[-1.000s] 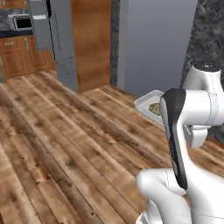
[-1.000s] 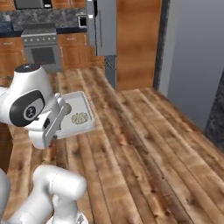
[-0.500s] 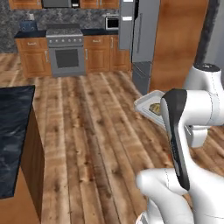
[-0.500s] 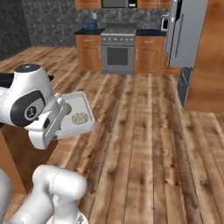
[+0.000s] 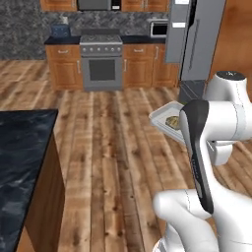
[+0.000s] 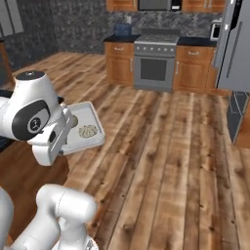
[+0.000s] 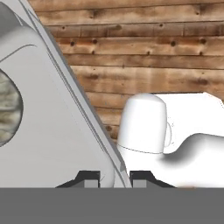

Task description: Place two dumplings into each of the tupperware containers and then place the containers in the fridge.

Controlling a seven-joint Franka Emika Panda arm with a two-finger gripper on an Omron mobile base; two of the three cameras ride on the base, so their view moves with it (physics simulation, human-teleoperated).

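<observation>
Shallow rectangular white tray (image 6: 87, 128), low rim, rounded corners, no lid, is held up off the wood-plank floor (image 6: 166, 161), right beside the white arm's upper joint. Inside it: a rounded beige-grey dumpling (image 6: 88, 130) w/ wrinkled surface, sitting approx mid-tray; a second lump further in toward the arm is mostly hidden, can't tell more. In left base view the same tray (image 5: 163, 117) pokes out from behind the arm, one dumpling (image 5: 173, 120) visible at its inner edge.

Hand view: tray (image 7: 48, 144) close up, smooth flat white plastic, thin raised rim running diagonally down to the gripper (image 7: 114, 178). Its two small dark finger tips sit either side of the rim, pinched on it, so the pincer is grasping the tray by its edge. Wrinkled dumpling (image 7: 6, 109) at the far side of the tray from the grip, cut off by the picture edge.

Tall grey fridge (image 5: 194, 39) stands well apart from the tray, beyond it, next to the steel oven (image 5: 101, 64) w/ wooden cabinets. In right base view the fridge (image 6: 236, 46) is far across the floor from the tray. Dark speckled stone counter (image 5: 22, 147) w/ wooden side lies on the opposite side of the floor from the tray.
</observation>
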